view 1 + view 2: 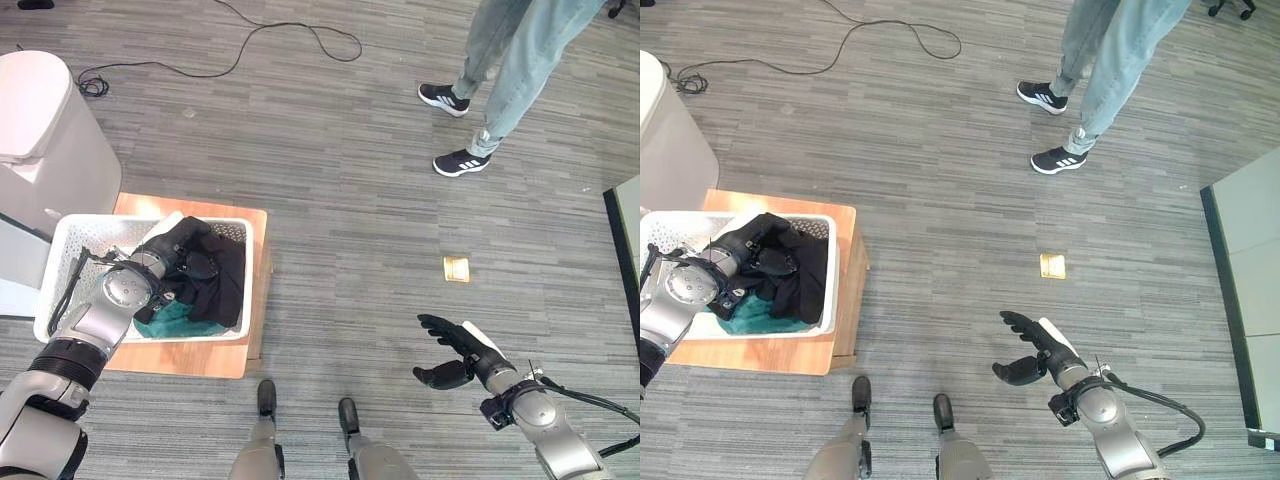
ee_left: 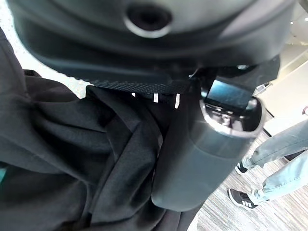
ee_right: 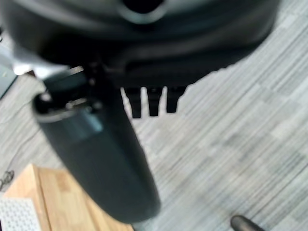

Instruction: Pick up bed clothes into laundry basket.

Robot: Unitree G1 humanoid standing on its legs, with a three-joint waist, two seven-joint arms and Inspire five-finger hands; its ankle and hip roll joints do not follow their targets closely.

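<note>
Laundry basket [image 1: 62, 262]: white, on a wooden platform [image 1: 222, 353]. Contents: black garment [image 1: 222, 278] over teal cloth [image 1: 185, 322]. Left hand [image 1: 178, 256]: resting in the black garment, fingers' grip cannot be told. Right hand [image 1: 455, 352]: fingers loosely spread, empty, above the floor. Task apparently near done; release left.

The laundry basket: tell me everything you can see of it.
The laundry basket is white, rectangular, plastic-looking, with perforated lattice walls and a solid rim. It stands upright on a low wooden platform on the grey floor, beside a white bin. Inside lie a black garment, against the wall on the robot's right, and teal cloth beneath it. The left hand reaches into the basket, on the black garment.
</note>
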